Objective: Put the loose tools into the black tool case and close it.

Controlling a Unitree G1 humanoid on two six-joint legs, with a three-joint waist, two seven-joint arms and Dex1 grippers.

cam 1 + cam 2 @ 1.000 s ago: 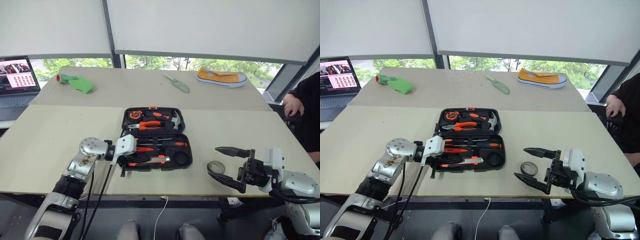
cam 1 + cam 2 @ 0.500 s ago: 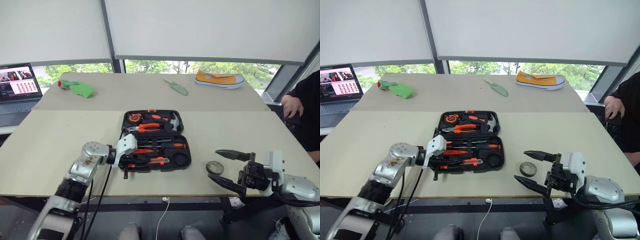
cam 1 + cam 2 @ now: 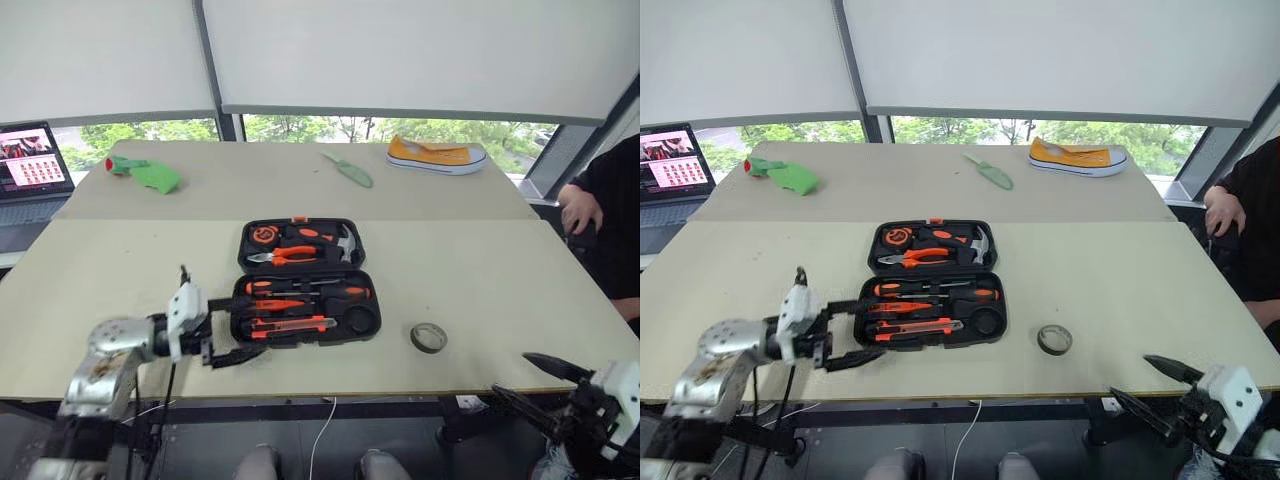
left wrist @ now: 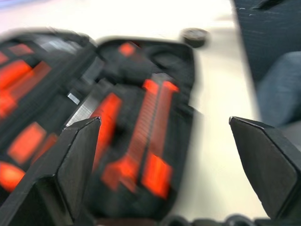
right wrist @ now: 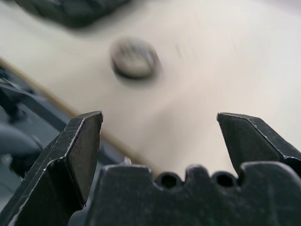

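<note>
Beige and wide, your surface (image 3: 120, 270) runs back to a window, with a laptop (image 3: 32, 170) at its far left corner, a green trowel-like tool (image 3: 350, 170) and a yellow shoe (image 3: 436, 157) along the far side, and a person's dark sleeve (image 3: 610, 215) at the right edge. You have the black tool case (image 3: 305, 281) lying open flat in the middle. Its far half holds the pliers (image 3: 285, 254) and hammer (image 3: 347, 243); its near half holds the orange-black screwdrivers (image 3: 300, 288) and the utility knife (image 3: 295, 325). Your small dark tape roll (image 3: 429, 337) sits on the surface to the right of the case, apart from it. Your left gripper (image 3: 225, 330) is just beside the case's near left corner, its fingers (image 3: 238, 354) spread wide and empty. Your right gripper (image 3: 1160, 392) hangs off the near right edge of the surface, fingers parted, holding nothing, with the tape roll ahead of it.
</note>
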